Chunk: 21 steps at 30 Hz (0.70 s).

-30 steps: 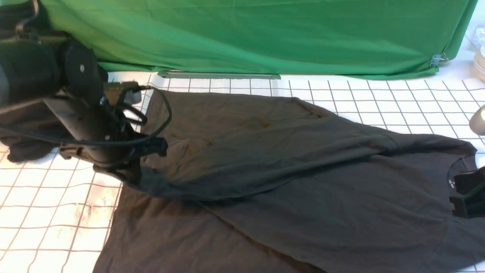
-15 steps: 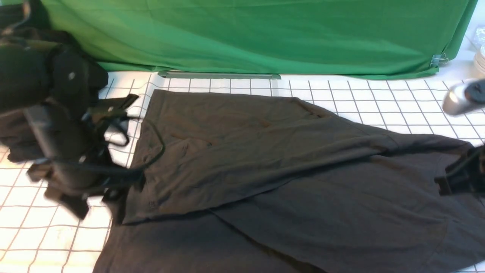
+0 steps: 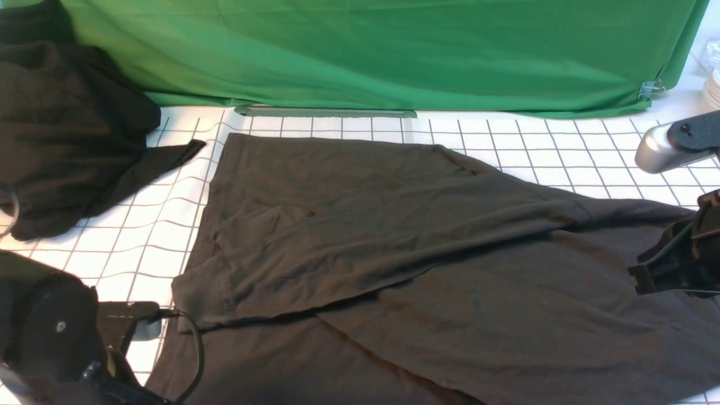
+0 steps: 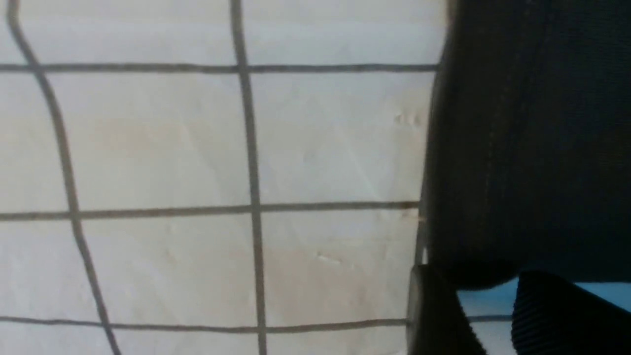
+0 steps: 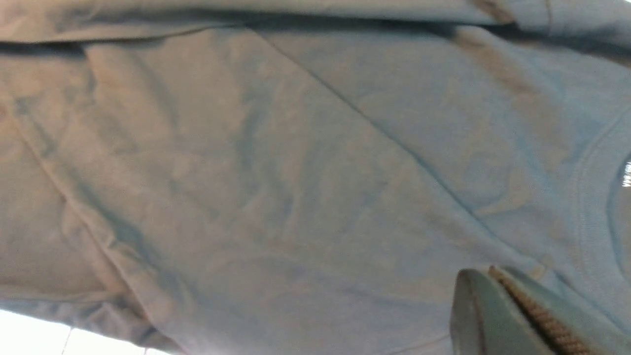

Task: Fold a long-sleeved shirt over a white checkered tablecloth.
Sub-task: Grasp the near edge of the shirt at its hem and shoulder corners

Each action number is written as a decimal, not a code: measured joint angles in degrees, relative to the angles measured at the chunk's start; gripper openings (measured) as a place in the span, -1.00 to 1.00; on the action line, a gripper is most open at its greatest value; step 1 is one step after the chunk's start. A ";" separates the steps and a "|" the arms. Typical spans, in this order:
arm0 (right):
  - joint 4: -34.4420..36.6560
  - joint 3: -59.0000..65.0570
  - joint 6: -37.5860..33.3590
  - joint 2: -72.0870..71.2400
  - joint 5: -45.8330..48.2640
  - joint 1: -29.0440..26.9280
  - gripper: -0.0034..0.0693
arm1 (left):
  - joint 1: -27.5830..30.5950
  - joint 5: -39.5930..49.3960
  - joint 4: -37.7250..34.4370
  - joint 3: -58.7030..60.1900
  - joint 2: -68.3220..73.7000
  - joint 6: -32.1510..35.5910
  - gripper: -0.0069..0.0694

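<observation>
The long-sleeved shirt, dark charcoal, lies spread over the white checkered tablecloth. Its far half and a sleeve are folded toward me, and the cuff rests near the left hem. In the left wrist view my left gripper is open and empty, just off the shirt's edge, above the tablecloth. In the front view the left arm shows at the near left, and the right gripper at the right edge. My right gripper is shut on nothing and hovers over the shirt, close to its collar.
A blacker heap of cloth lies at the far left. The green backdrop hangs along the back edge. Stacked plates stand at the far right corner.
My left gripper let go of the sleeve and drew back to the near left corner. The folded part dropped flat. My right gripper shifted a little left.
</observation>
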 joint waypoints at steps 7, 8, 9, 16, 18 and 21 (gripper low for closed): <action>3.59 0.00 -3.63 0.00 2.91 0.00 -0.90 | 0.00 -6.40 0.14 1.53 3.52 -1.24 0.44; 4.83 0.00 -5.29 0.00 3.73 0.00 -0.90 | 0.00 -6.40 0.09 1.41 4.00 -1.24 0.44; 6.31 0.00 -7.10 0.00 4.53 0.00 -0.90 | 0.00 -6.40 0.03 1.35 4.49 -1.24 0.41; 14.15 0.89 -18.07 0.00 11.33 1.54 -0.90 | -0.11 -5.60 -1.81 -0.04 5.25 2.98 -0.53; 14.56 2.66 -19.87 0.22 11.30 3.79 -0.90 | -0.18 -4.25 -0.71 -0.38 4.51 3.50 -0.70; 14.72 7.02 -20.74 1.66 9.00 8.80 -0.88 | -0.18 -1.09 0.19 -0.67 1.54 3.91 -0.76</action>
